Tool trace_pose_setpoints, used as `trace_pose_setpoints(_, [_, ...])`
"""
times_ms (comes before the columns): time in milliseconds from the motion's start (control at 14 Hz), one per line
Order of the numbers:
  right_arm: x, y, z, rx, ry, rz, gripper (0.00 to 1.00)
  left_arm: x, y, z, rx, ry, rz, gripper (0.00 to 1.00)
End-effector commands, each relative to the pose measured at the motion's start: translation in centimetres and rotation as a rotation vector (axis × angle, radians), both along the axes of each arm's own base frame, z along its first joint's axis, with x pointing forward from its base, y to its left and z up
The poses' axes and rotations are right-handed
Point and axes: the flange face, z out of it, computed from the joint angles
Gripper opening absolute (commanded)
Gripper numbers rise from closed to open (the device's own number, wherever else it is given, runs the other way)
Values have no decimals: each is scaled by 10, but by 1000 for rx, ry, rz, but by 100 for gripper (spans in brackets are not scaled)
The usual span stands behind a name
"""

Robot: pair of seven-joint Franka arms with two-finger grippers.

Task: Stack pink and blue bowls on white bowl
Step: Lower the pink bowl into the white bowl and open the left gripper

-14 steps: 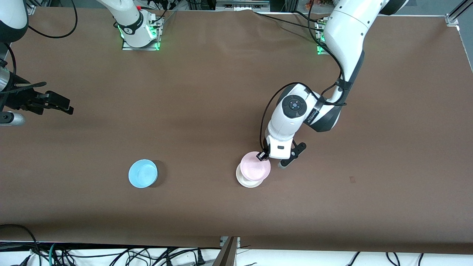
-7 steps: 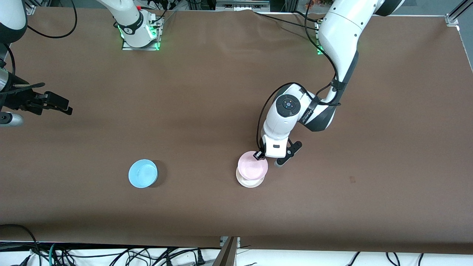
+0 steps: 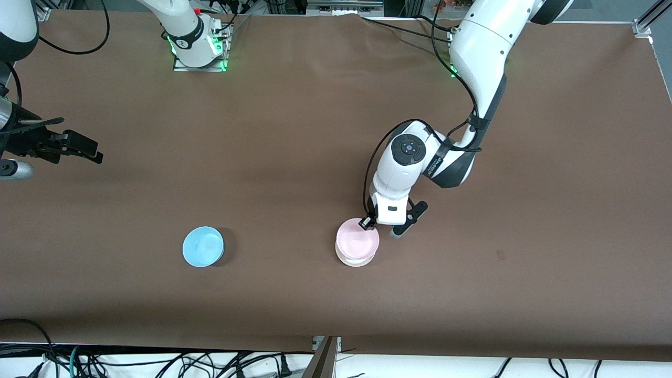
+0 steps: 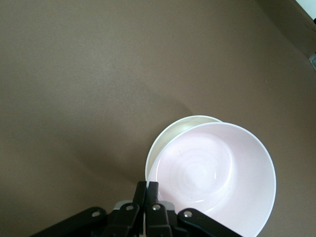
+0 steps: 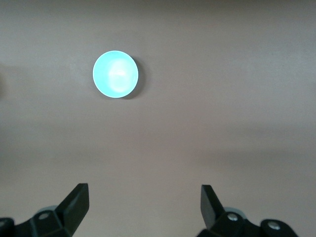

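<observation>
The pale pink bowl point(image 3: 357, 241) is held just over the white bowl point(image 3: 355, 260), whose rim shows under it on the side nearer the front camera. My left gripper point(image 3: 367, 223) is shut on the pink bowl's rim. In the left wrist view the pink bowl point(image 4: 212, 175) is slightly off centre over the white bowl point(image 4: 174, 131), with my left gripper point(image 4: 152, 190) pinching its edge. The light blue bowl point(image 3: 202, 246) stands alone toward the right arm's end; it also shows in the right wrist view point(image 5: 115, 74). My right gripper point(image 3: 84, 149) is open and empty, waiting above the table's edge at the right arm's end.
The brown table point(image 3: 294, 136) carries only the three bowls. Both arm bases point(image 3: 198, 44) stand at the edge farthest from the front camera. Cables hang below the table's near edge point(image 3: 157, 362).
My left gripper has moved the pink bowl toward the right arm's end and lowered it over the white bowl, so less white rim shows. The right arm and the blue bowl are still.
</observation>
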Motion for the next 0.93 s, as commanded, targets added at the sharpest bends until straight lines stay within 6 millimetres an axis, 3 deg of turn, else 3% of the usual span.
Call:
trace_pose_setpoints(0, [0, -1, 3, 5, -8, 1, 100, 7, -11, 1, 10, -34, 13, 0])
trace_pose_setpoints(857, [0, 2, 3, 5, -10, 7, 100, 6, -9, -6, 19, -26, 12, 0])
